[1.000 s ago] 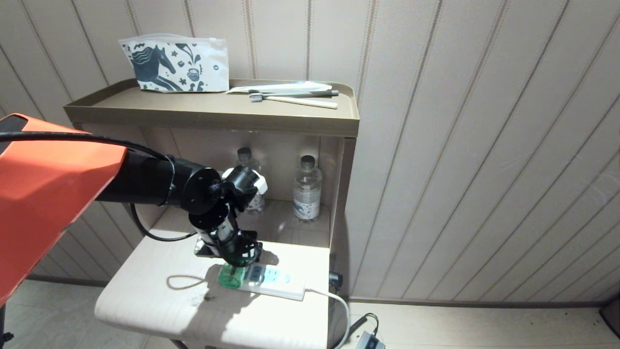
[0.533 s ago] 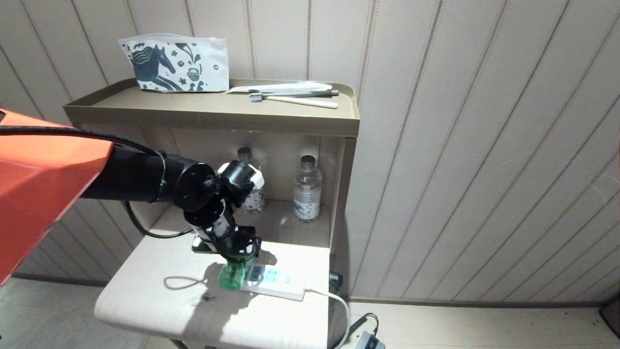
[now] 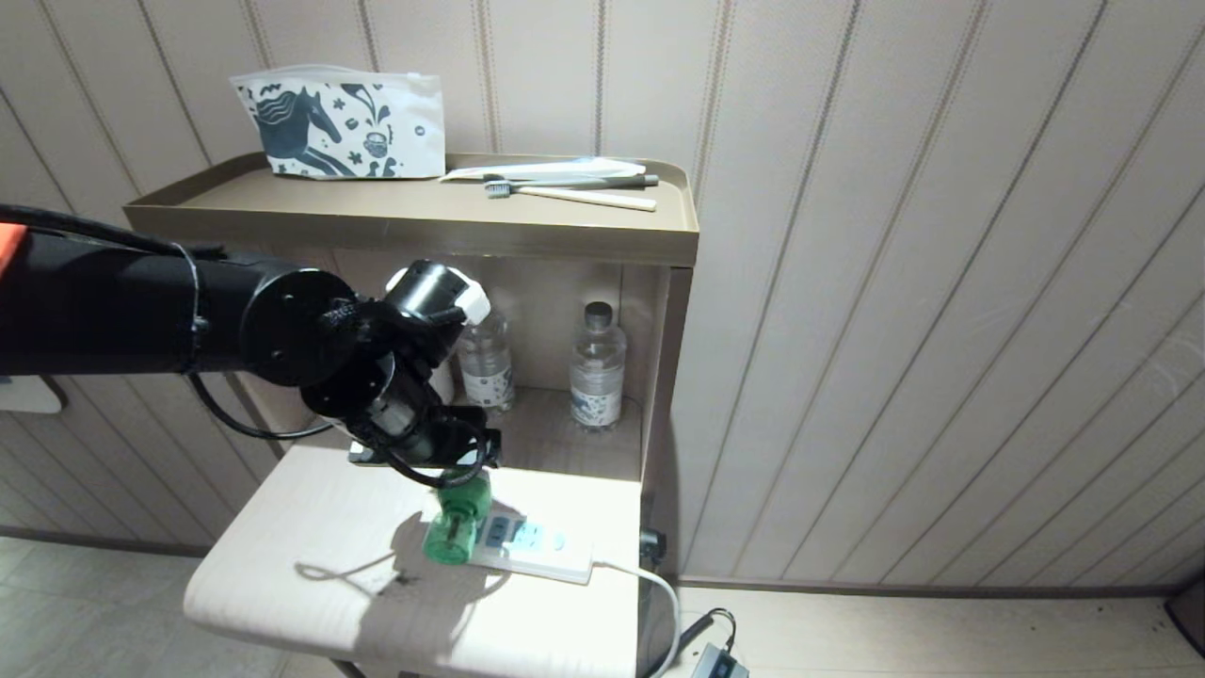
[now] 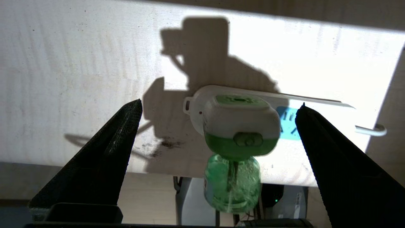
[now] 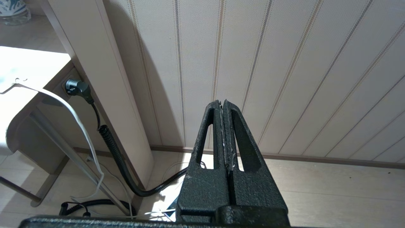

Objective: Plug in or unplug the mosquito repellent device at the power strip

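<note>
Green bottle of the mosquito repellent device [image 4: 235,139] sits plugged on the end of the power strip [image 3: 537,549], on the pale table [image 3: 282,565] | left gripper [image 4: 218,126] spread wide above it, not touching | plugging looks done | water bottles [image 3: 596,367] stand behind, well apart | right gripper [image 5: 225,126] closed, parked by the wall

Bright light bleaches the tabletop [image 3: 282,527] to glare, throwing hard shadows, while the surroundings stay dim.

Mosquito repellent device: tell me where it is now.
Head view: the mosquito repellent device sits in the power strip's left end, on the lower shelf.
</note>
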You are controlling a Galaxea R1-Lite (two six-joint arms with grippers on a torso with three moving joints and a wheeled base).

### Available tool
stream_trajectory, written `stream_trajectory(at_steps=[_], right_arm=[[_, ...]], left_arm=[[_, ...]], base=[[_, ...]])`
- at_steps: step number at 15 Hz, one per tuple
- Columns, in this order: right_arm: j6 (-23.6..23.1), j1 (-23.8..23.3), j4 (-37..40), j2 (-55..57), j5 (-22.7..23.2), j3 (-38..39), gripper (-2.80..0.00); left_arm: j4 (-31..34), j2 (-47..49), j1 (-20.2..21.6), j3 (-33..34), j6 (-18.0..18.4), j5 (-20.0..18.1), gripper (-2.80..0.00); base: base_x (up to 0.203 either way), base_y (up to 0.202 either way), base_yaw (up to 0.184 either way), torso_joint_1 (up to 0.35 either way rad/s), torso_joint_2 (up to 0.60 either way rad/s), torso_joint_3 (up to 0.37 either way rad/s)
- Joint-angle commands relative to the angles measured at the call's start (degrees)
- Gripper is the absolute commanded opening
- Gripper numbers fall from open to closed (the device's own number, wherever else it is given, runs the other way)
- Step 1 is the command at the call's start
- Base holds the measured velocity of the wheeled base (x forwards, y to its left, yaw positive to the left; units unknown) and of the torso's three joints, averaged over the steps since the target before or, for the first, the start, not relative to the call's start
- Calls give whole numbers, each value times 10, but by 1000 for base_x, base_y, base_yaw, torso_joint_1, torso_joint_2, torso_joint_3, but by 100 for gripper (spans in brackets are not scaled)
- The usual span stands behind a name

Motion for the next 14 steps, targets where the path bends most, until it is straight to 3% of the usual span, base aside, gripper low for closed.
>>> stream_trajectory(at_steps=[1,5,6,10,14], right_arm=[[0,0,0,0,0,0,-280],[0,0,0,0,0,0,-280],[0,0,0,0,0,0,-280],[0,0,0,0,0,0,-280],[0,0,0,0,0,0,-280]], left_arm=[[1,-57,-11,12,-1,1,0],[-7,-136,-21,49,24,1,0],[-17,-162,-21,75,32,1,-280],[-77,-270,-9,195,59,4,-280],[-136,-464,90,324,99,1,-280]], base=[[0,0,0,0,0,0],[0,0,0,0,0,0],[0,0,0,0,0,0],[0,0,0,0,0,0],[0,0,0,0,0,0]])
